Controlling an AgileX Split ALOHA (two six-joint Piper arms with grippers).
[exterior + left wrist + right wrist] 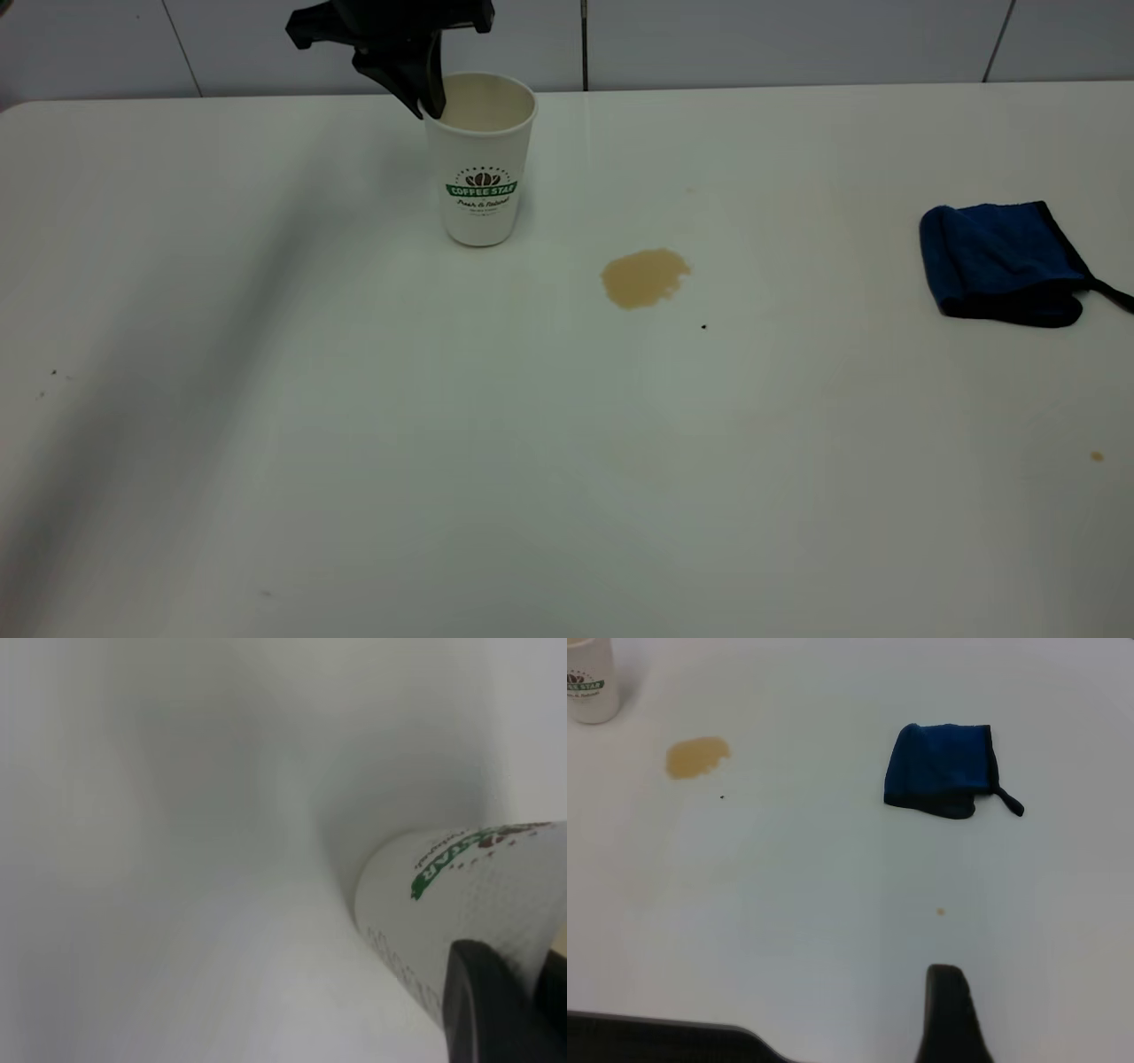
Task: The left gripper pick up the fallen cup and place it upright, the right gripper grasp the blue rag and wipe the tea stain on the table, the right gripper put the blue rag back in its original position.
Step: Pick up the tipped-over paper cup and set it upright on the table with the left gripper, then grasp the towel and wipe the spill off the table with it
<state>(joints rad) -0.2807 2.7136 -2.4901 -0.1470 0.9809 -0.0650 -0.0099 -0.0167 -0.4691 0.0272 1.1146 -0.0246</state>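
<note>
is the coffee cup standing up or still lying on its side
Upright. The cup stands on its base on the table, mouth up, with the left tool at its rim.

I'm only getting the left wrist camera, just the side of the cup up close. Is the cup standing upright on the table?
Observer: Yes. The cup stands upright on the table, with the left gripper at its rim.
Operator: Is the spill wiped?
Observer: No. The tea stain lies beside the cup, toward the right arm's side.
Operator: Where's the rag?
Observer: The blue rag lies folded near the table's right edge; the right gripper is well clear of it.
</note>
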